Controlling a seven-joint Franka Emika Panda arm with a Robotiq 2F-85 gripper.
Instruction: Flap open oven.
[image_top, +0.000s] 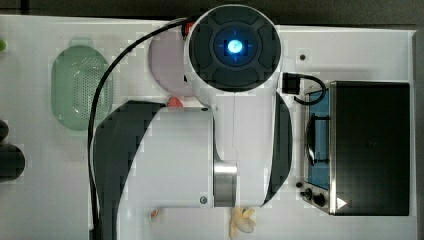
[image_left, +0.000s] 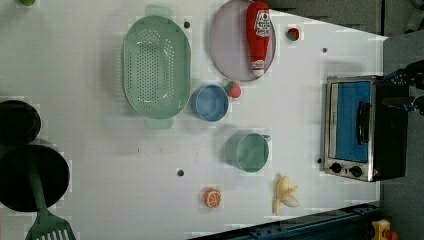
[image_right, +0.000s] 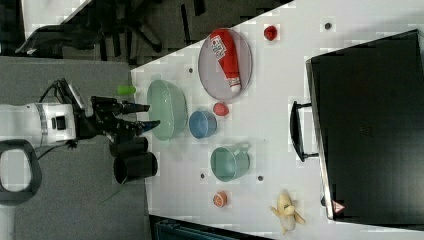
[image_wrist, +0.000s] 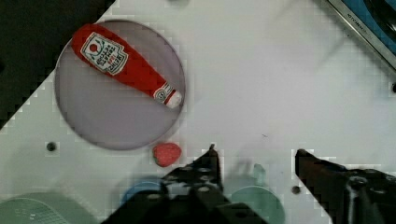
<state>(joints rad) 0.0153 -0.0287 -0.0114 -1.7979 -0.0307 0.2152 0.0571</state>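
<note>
I see my gripper (image_wrist: 254, 156) up in the air with its jaws wide apart, holding nothing. The toaster oven (image_left: 362, 127) sits at the left view's right edge of the white table (image_left: 100, 150), its blue door shut.

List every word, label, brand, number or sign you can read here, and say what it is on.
Ketchup bottle: white label with a red emblem and lines of print, too blurred to read.
Oven: small red-and-white warning triangle at one top corner, no readable text.
Oven door frame in the wrist view: a strip of tiny lettering, too small to read.
Nothing else carries text.
</note>
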